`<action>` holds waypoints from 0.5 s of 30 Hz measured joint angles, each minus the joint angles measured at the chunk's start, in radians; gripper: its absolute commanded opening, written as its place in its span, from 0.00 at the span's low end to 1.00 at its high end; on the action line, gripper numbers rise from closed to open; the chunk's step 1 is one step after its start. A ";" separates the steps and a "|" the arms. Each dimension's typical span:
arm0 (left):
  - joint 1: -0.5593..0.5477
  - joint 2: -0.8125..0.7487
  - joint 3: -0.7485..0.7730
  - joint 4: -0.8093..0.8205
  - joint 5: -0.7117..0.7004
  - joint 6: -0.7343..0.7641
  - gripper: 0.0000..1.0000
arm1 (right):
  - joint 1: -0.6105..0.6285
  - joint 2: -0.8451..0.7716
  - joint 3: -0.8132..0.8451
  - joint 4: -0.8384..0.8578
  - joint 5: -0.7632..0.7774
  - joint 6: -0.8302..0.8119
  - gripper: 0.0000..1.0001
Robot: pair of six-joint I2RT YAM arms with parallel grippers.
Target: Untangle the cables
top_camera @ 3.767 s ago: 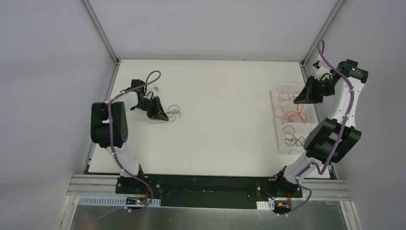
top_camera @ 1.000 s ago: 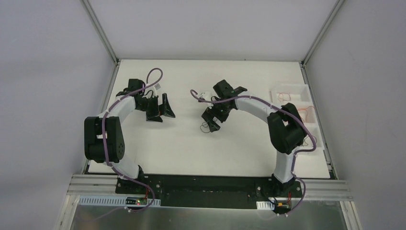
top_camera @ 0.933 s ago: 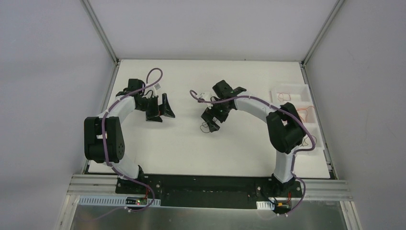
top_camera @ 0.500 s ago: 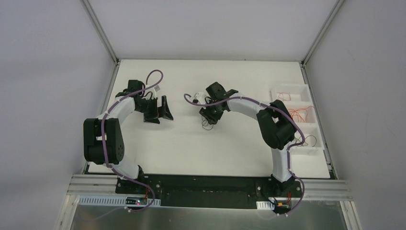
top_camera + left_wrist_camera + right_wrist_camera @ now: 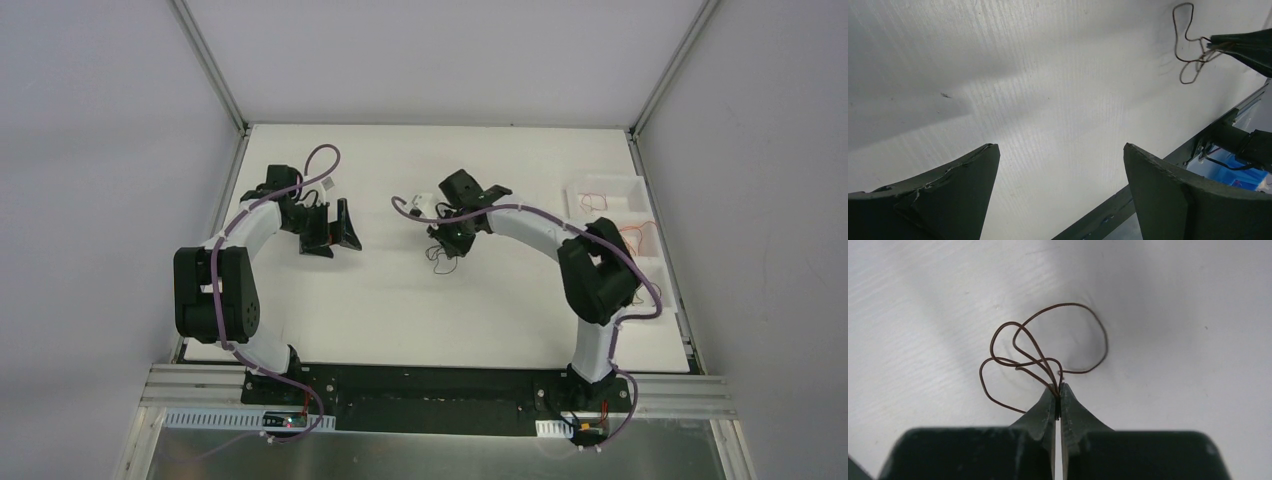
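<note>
Pinching a dark cable (image 5: pixel 1052 380) between its clenched tips, the right claw (image 5: pixel 1058 392) sits over the middle of the white worktop (image 5: pixel 400 320). The cable is hair-thin and fans out from the grip in several curly loops that cross one another close to the tips. From overhead, this claw (image 5: pixel 450 238) points down toward the near edge, and the cable (image 5: pixel 440 258) shows as a small dark tangle just below it. Whether the loops touch the surface cannot be told.

The left claw (image 5: pixel 335 230) is well apart to the left, released, its two fingers spread wide. Its own camera looks between those fingers (image 5: pixel 948 190) across the worktop. Far off at the upper right of that view, the right claw's tip (image 5: pixel 1243 45) has the dark cable (image 5: pixel 1204 49) dangling from it.

At the right edge of the worktop stands a white tray (image 5: pixel 608 186) with compartments. Red cables (image 5: pixel 632 236) lie in it, partly hidden behind the right arm.
</note>
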 measured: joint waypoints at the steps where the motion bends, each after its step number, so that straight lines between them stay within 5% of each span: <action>1: 0.000 0.000 0.003 -0.001 0.001 0.001 0.99 | -0.009 -0.026 0.000 -0.024 -0.012 0.000 0.00; 9: -0.005 0.000 0.043 -0.037 0.027 0.029 0.99 | -0.201 -0.282 0.093 -0.412 -0.144 -0.108 0.00; 15: -0.042 0.003 0.078 -0.046 0.038 0.042 0.99 | -0.416 -0.528 0.007 -0.696 -0.063 -0.233 0.00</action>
